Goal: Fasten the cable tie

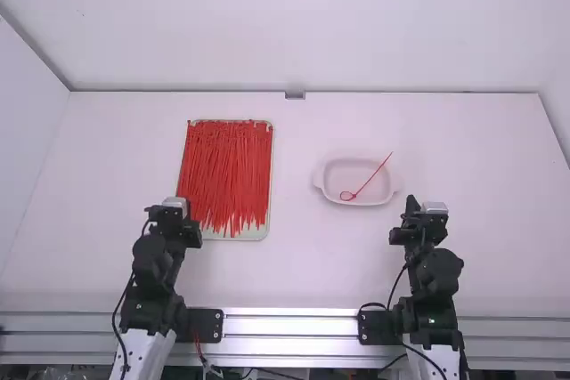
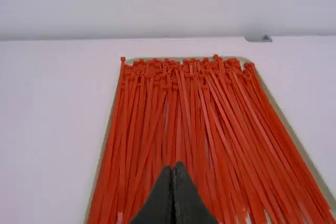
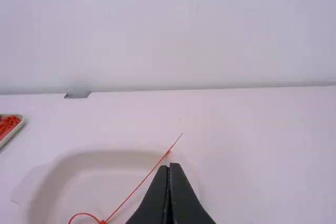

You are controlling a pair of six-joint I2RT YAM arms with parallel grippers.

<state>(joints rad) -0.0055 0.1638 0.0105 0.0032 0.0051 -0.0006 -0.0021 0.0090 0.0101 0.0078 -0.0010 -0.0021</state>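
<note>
Tray (image 1: 271, 186) left of middle on the table (image 1: 107, 157), cable ties (image 1: 226, 175) piled in it; dish (image 1: 328, 169) to its right, looped tie (image 1: 361, 188) inside, tail over the far right rim; left gripper (image 2: 173, 169) over the tray's near end; right gripper (image 3: 169, 167) just before the dish

no readable text, labels, numbers or signs on any surface

The white table (image 1: 107, 175) bears a tray (image 1: 254, 237) and a white dish (image 1: 319, 180).
</note>
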